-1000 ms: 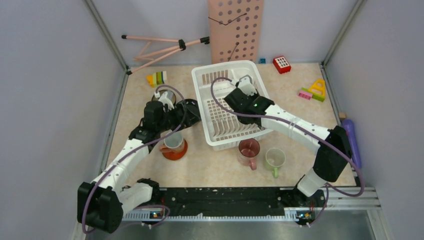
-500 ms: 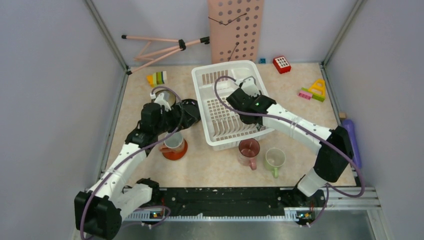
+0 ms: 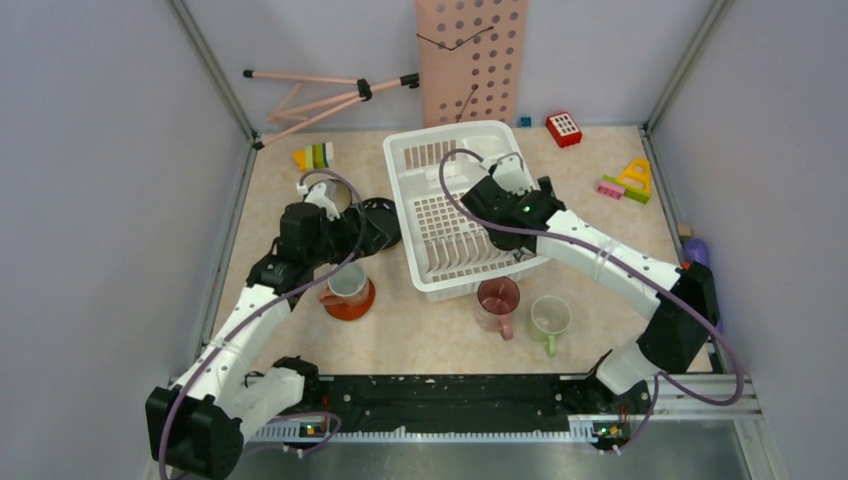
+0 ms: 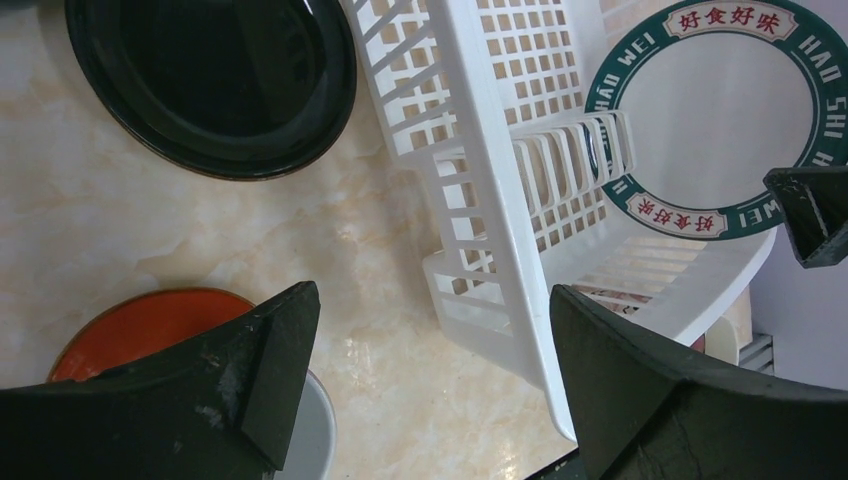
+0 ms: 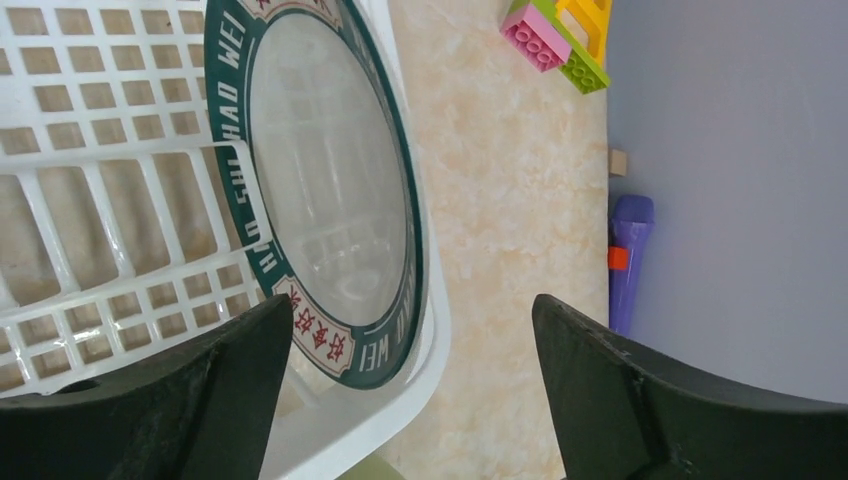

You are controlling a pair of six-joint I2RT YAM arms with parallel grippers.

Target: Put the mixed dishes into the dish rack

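The white dish rack [image 3: 440, 170] stands at the table's middle. A white plate with a dark green lettered rim [image 5: 320, 200] stands on edge inside it against the right wall, also visible as the lettered plate [image 4: 720, 110]. My right gripper [image 3: 520, 183] hovers over that plate, open and apart from it; the right gripper [image 5: 410, 380] holds nothing. My left gripper [image 3: 380, 232] is open beside the rack's left wall, near the black plate [image 4: 215, 80]. A small cup [image 3: 347, 282] sits on the orange-red saucer [image 3: 355, 308]. The pink mug [image 3: 497, 297] and pale green mug [image 3: 550, 315] stand in front of the rack.
A pink pegboard [image 3: 470, 60] and a tripod [image 3: 330, 95] lean at the back wall. Toy blocks [image 3: 628, 180] lie right of the rack, more blocks [image 3: 315, 157] to its left. A purple bottle [image 5: 625, 260] lies by the right wall.
My right gripper opened from shut, letting go of the lettered plate, which stays standing in the rack. The right wrist shifted slightly right. The left arm barely moved.
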